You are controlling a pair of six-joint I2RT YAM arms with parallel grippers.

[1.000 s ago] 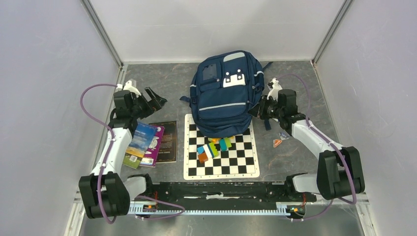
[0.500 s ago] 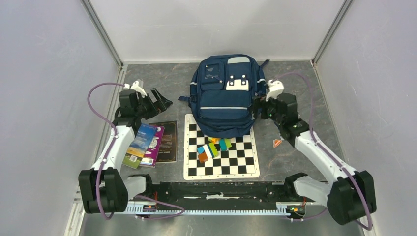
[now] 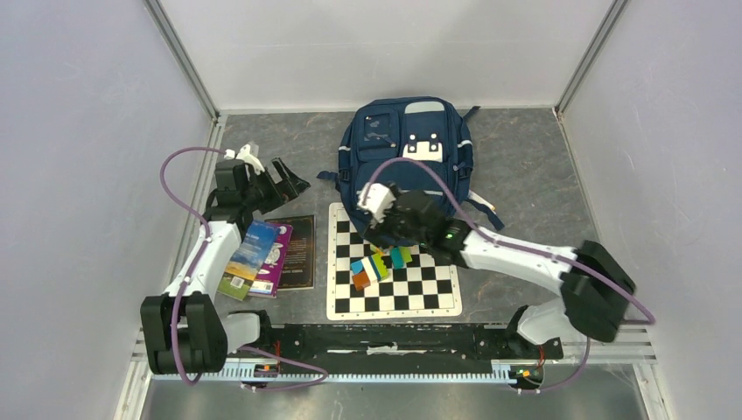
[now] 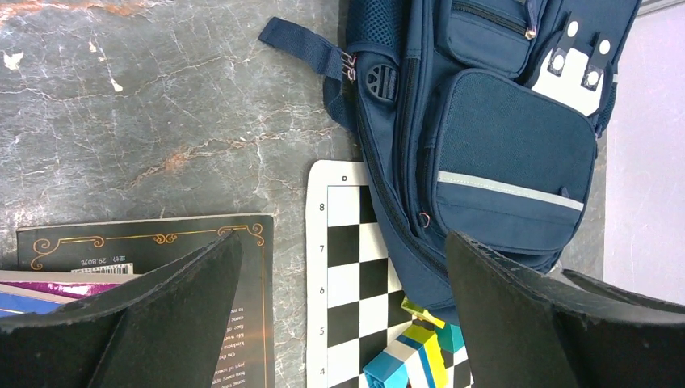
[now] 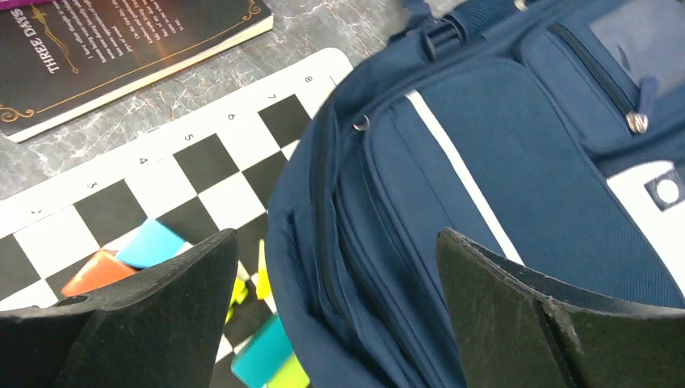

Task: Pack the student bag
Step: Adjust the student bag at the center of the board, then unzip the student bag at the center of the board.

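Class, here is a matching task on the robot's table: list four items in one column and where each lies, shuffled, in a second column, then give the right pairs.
Items
1. navy blue fabric backpack
2. black-and-white chessboard mat
3. black book with gold lettering
4. pile of colourful plastic blocks

Places
A. on the mat's squares, at the backpack's near edge
B. left of the mat, beside a purple book
C. far middle of the grey table, its near end overlapping the mat
D. flat on the table, carrying the blocks

Pairs: 1-C, 2-D, 3-B, 4-A
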